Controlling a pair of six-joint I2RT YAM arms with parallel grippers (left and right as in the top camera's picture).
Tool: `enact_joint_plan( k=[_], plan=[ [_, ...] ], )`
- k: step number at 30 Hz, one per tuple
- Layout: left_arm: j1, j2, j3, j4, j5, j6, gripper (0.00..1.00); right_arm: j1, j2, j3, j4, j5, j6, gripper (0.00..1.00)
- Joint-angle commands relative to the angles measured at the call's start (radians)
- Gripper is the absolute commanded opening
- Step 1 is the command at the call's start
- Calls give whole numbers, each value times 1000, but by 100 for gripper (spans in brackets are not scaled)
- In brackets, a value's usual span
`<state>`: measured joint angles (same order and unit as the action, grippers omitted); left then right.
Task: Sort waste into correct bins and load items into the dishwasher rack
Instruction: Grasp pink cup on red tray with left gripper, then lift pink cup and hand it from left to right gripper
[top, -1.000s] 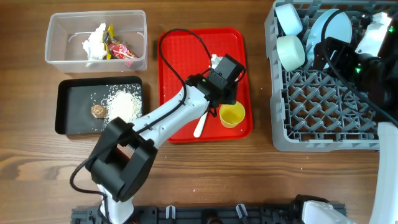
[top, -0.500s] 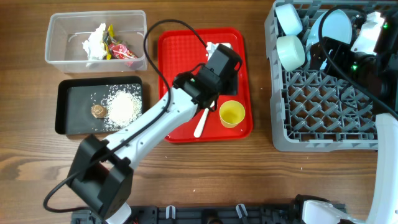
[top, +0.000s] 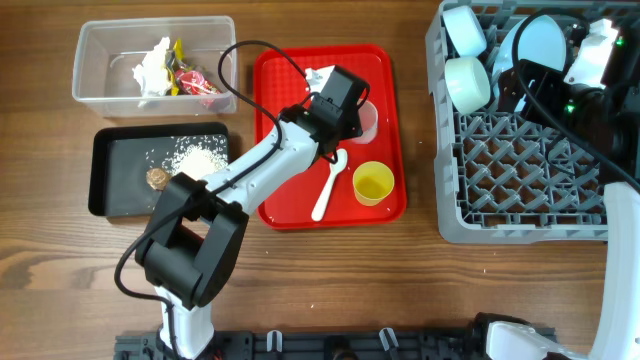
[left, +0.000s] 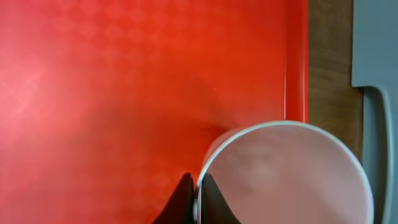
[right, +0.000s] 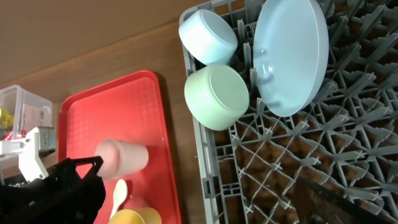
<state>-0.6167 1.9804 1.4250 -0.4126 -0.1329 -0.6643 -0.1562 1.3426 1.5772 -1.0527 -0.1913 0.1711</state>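
My overhead camera hangs well above and looks straight down. It takes in the whole table (top: 400, 290), from the clear tub (top: 80, 70) and black tray (top: 97, 170) at the frame's left, across the red tray (top: 385, 70), to the dishwasher rack (top: 520, 170) at its right. The left wrist camera sits very close, facing down onto the red tray, with the pink cup (left: 286, 174) filling its lower right and the left gripper (left: 196, 198) at the bottom edge. The right wrist camera looks down at a slant from above the dishwasher rack, with the pale blue plate (right: 289, 56) near the lens and the red tray farther off. All three views share the pink cup, the red tray and the rack's tray-side edge.
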Motion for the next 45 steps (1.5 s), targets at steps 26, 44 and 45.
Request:
enact_joint_plan(
  k=[26,44,45],
  plan=[
    [471,-244,2,-3,1321,106,4,270,514,-33,463,-1352,-299,92],
    [461,-243,2,158,1322,-25,4,353,515,-33,733,-1178,-37,71],
    [461,-243,2,158,1321,-25,4,354,515,-33,766,-1177,-10,70]
  ],
)
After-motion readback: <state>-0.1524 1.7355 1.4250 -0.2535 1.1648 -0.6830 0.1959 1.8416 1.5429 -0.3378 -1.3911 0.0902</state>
